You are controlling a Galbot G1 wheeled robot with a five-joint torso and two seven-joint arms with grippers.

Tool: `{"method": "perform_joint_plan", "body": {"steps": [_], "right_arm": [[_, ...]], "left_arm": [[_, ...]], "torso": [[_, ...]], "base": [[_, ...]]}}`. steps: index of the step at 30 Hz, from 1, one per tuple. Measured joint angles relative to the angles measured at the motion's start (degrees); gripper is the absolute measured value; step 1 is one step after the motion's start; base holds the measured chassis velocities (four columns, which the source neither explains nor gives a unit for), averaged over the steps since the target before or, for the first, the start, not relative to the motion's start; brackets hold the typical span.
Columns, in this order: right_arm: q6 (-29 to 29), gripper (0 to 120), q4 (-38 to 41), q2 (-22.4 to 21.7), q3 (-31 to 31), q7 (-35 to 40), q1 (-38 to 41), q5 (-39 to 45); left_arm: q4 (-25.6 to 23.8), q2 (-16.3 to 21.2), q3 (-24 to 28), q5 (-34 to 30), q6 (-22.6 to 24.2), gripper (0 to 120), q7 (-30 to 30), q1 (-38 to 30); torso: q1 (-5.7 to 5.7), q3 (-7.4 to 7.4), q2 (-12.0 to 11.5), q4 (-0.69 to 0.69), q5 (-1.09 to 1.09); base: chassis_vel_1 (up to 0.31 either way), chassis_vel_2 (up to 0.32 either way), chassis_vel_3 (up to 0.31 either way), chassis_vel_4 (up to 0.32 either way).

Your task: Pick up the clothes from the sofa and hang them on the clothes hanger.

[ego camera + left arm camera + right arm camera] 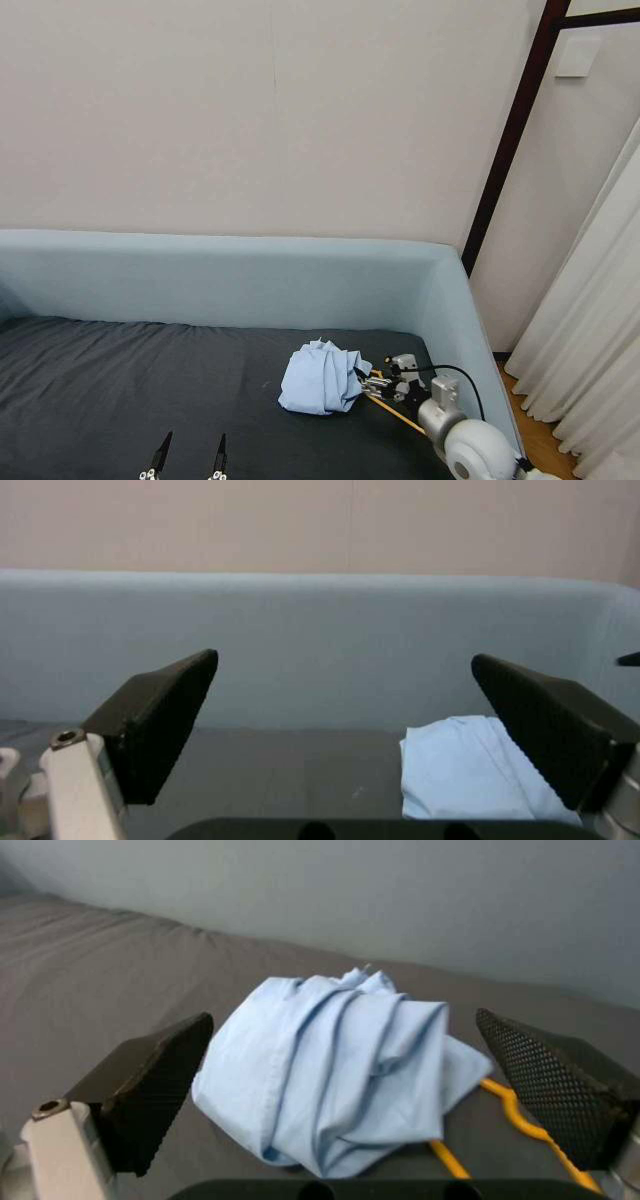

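Right wrist view — right tool [342, 1018] spread wide before blue garment [330, 1080] — left tool [342, 657] likewise.

White, rounded right arm [475, 450] with black cable [468, 375]; black wedge-shaped, mesh-textured jaws.

You're looking at thin, creased matt cloth on the blue clothes [330, 1080]. The sofa seat [120, 390] is dark matt woven fabric; its backrest [220, 280] is smooth pale upholstery. The right gripper [342, 1018] has black, matt, mesh-textured fingers [545, 1080]. The hanger [447, 1160] reads as smooth, glossy yellow plastic.
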Motion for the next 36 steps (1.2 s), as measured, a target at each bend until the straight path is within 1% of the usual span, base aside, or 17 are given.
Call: {"method": "perform_joint_plan", "body": {"steps": [2,4,5,6,10,11,16,17,19,20,24,25,28,30,31,35,36], "right_arm": [[0.04,100,-4.42,2.66,-3.72,-0.76,3.71,-0.64],[0.48,100,-8.39,5.37,-5.89,-1.60,6.00,-2.14],[0.84,100,-10.70,7.02,-6.79,-1.97,7.08,-2.96],[0.84,100,-10.70,7.02,-6.79,-1.97,7.08,-2.96],[2.38,100,-18.29,12.44,-9.27,-3.35,9.50,-6.10],[2.38,100,-18.29,12.44,-9.27,-3.35,9.50,-6.10],[3.59,98,-22.93,15.59,-10.62,-4.07,10.51,-8.70],[3.93,96,-23.97,16.16,-10.81,-4.25,10.70,-9.14],[4.28,87,-25.35,16.86,-10.82,-4.59,10.83,-9.56],[4.28,87,-25.35,16.86,-10.82,-4.59,10.83,-9.56],[4.49,68,-27.84,18.12,-10.40,-4.97,11.04,-9.71],[4.49,68,-27.84,18.12,-10.40,-4.97,11.04,-9.71],[4.71,54,-30.93,19.76,-10.15,-5.09,11.74,-10.60],[4.73,53,-31.33,19.96,-10.11,-5.14,11.82,-10.68],[4.66,45,-32.41,20.56,-9.99,-5.24,12.04,-10.55],[4.38,30,-33.34,21.76,-10.14,-4.93,12.37,-9.39],[4.38,30,-33.34,21.76,-10.14,-4.93,12.37,-9.39]], "left_arm": [[0.30,-0.22,0.17,0.23,0.00,100,0.00,-0.02],[0.50,-0.49,0.14,0.36,-0.03,100,0.00,0.19],[0.67,-0.65,0.07,0.42,-0.09,100,-0.06,0.31],[0.67,-0.65,0.07,0.42,-0.09,100,-0.06,0.31],[0.95,-1.29,-0.23,0.66,-0.33,100,-0.18,0.67],[0.95,-1.29,-0.23,0.66,-0.33,100,-0.18,0.67],[0.87,-1.73,-0.53,0.83,-0.53,100,-0.32,1.05],[0.90,-1.78,-0.59,0.90,-0.69,100,-0.35,1.10],[1.03,-1.76,-0.62,0.92,-0.79,100,-0.41,1.14],[1.03,-1.76,-0.62,0.92,-0.79,100,-0.41,1.14],[1.37,-1.46,-0.50,0.89,-0.84,100,-0.46,0.98],[1.37,-1.46,-0.50,0.89,-0.84,100,-0.46,0.98],[1.51,-1.51,-0.51,0.85,-0.97,100,-0.50,0.98],[1.53,-1.53,-0.51,0.85,-0.99,100,-0.51,0.98],[1.56,-1.58,-0.52,0.84,-1.04,100,-0.51,0.98],[1.92,-1.54,-0.73,0.84,-1.25,100,-0.57,0.83],[1.92,-1.54,-0.73,0.84,-1.25,100,-0.57,0.83]], "torso": [[0.00,-0.01,0.00,0.00,-0.01],[0.00,0.00,0.00,0.03,0.02],[0.00,0.00,0.00,0.02,-0.01],[0.00,0.00,0.00,0.02,-0.01],[0.00,-0.01,0.00,0.00,0.00],[0.00,-0.01,0.00,0.00,0.00],[0.00,-0.01,0.00,0.01,0.00],[0.00,-0.01,0.00,0.01,0.00],[0.00,-0.01,0.00,0.01,-0.01],[0.00,-0.01,0.00,0.01,-0.01],[0.00,-0.01,0.00,0.00,-0.01],[0.00,-0.01,0.00,0.00,-0.01],[0.00,-0.01,0.00,0.02,0.01],[0.00,-0.01,0.00,0.02,0.01],[0.00,-0.01,0.00,0.01,0.00],[0.00,-0.01,0.01,0.01,0.00],[0.00,-0.01,0.01,0.01,0.00]], "base": [[0.000,0.000,0.000,0.000],[0.000,0.000,0.000,0.000],[0.000,0.000,0.000,0.000],[0.000,0.000,0.000,0.000],[0.000,0.000,0.000,0.000],[0.000,0.000,0.000,0.000],[0.000,0.000,0.000,0.000],[0.000,0.000,0.000,0.000],[0.000,0.000,0.000,0.000],[0.000,0.000,0.000,0.000],[0.000,0.000,0.000,0.000],[0.000,0.000,0.000,0.000],[0.000,0.000,0.000,0.000],[0.000,0.000,0.000,0.000],[0.000,0.000,0.000,0.000],[0.000,0.000,0.000,0.000],[0.000,0.000,0.000,0.000]]}}
